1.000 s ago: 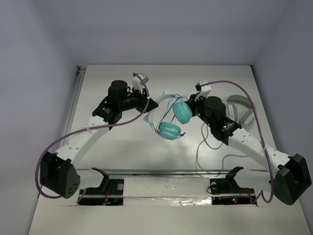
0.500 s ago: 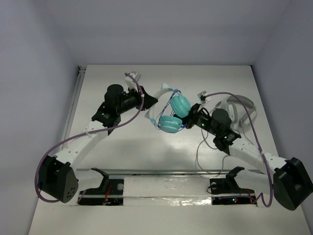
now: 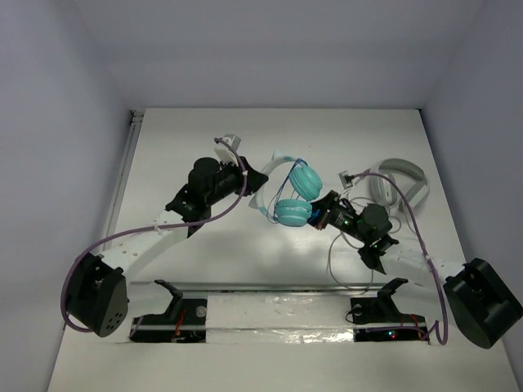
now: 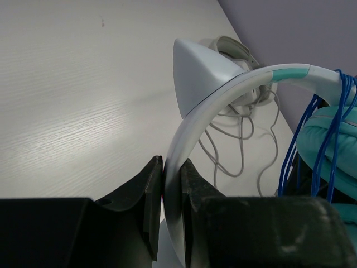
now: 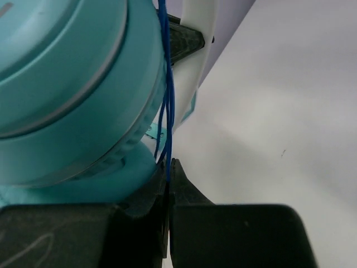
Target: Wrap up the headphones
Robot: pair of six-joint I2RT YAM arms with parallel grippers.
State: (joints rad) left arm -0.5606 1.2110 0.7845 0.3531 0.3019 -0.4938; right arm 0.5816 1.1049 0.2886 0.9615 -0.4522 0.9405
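Only partly visible, left gripper [image 4: 172, 187] pinches headband [image 4: 223, 92], right gripper [image 5: 168, 187] pinches blue cord [image 5: 169, 100].

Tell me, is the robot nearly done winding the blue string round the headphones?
Partway. Done: several loops of the blue cord already lie across the teal headphones by the earcups. In hand: the left gripper clamps the white headband, and the right gripper pinches the cord beside an earcup. Left: winding whatever cord remains; how much is loose cannot be seen.
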